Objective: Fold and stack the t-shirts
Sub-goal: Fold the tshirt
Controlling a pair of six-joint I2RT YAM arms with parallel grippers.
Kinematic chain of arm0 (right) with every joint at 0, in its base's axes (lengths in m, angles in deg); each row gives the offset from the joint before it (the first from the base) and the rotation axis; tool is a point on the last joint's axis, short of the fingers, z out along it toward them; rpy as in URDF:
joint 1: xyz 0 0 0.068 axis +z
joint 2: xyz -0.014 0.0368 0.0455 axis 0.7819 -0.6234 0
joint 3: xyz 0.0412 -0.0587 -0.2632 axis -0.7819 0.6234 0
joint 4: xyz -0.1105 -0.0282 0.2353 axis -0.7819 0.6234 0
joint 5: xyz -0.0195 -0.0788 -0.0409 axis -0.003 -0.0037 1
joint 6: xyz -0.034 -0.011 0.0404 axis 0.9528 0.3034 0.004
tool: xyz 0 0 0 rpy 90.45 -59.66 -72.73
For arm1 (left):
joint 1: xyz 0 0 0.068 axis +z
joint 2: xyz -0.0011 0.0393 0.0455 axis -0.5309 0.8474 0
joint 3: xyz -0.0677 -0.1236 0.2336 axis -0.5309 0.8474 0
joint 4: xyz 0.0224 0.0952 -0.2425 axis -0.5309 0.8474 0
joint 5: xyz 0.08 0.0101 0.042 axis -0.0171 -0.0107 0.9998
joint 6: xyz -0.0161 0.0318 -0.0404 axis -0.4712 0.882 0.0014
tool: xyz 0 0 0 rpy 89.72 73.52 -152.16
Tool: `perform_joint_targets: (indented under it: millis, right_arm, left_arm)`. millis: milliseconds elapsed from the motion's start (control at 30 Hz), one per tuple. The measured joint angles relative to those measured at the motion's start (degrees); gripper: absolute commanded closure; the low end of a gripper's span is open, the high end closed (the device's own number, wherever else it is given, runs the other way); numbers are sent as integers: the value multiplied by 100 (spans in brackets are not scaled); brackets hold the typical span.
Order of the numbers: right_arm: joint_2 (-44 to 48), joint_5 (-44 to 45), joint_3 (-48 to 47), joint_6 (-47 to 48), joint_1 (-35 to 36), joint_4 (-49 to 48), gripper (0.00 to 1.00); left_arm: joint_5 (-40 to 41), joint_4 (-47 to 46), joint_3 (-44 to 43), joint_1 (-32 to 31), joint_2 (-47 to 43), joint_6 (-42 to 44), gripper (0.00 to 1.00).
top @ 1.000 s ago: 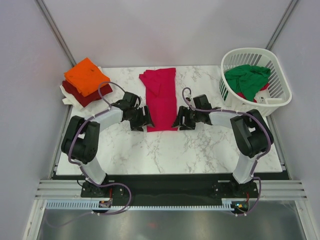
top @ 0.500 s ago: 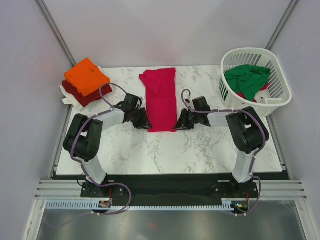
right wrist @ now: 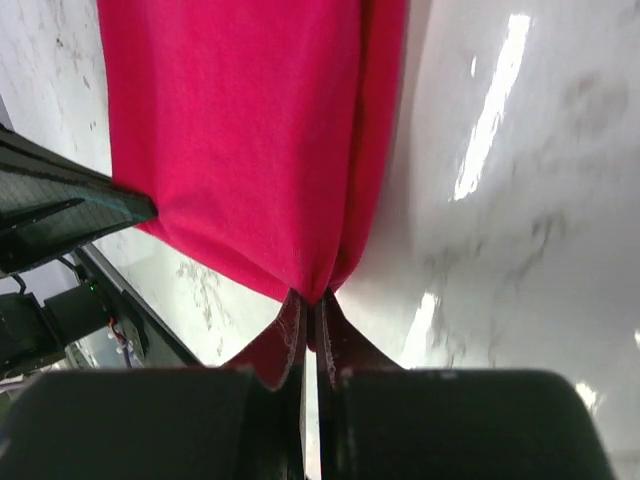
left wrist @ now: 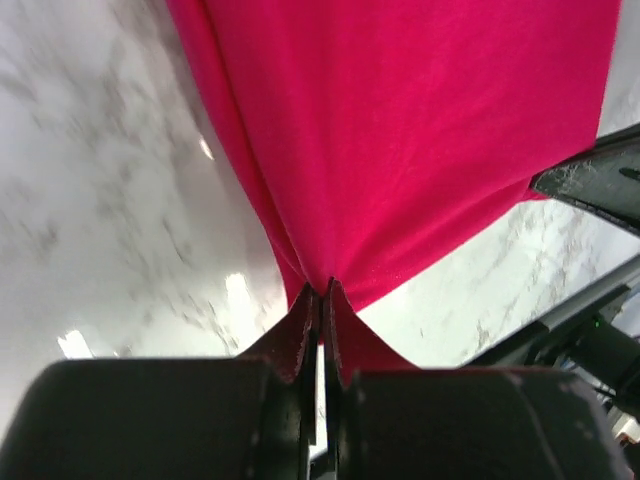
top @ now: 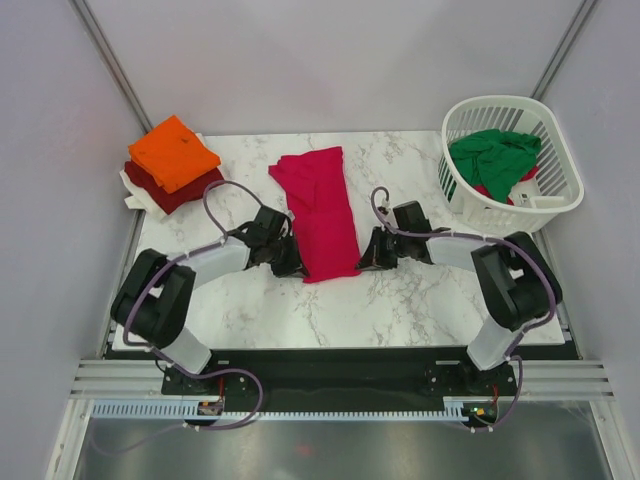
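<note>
Layout on the table [top: 420, 300]: the long tee [top: 322, 215] lies mid-table, running near to far, far end angled left. The left gripper [top: 292, 265] pinches its near-left corner and the right gripper [top: 368, 260] its near-right corner, so the near hem sits between them. The tee stack [top: 170, 165] is at the far-left corner, well apart from the long tee: top tee [top: 172, 152] on middle tee [top: 170, 193] on bottom tee [top: 137, 201], which sticks out leftward. The basket [top: 500, 101] is at the far-right corner, with a bundled tee [top: 492, 155] inside it.
</note>
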Motion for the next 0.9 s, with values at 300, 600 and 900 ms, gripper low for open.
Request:
perform_joint_targets:
  millis: [300, 600, 900]
  right_arm:
    - [2618, 634, 1180, -107, 796, 962, 100]
    - [3659, 1257, 428, -330, 1261, 2079, 100]
    - [2459, 1871, -1797, 227, 1233, 2651, 100]
  left_arm:
    - [168, 791, 745, -992, -2345, -678, 98]
    - [450, 1875, 546, -1137, -3545, -1163, 98]
    - [782, 2699, -1274, -855, -2879, -1060, 98]
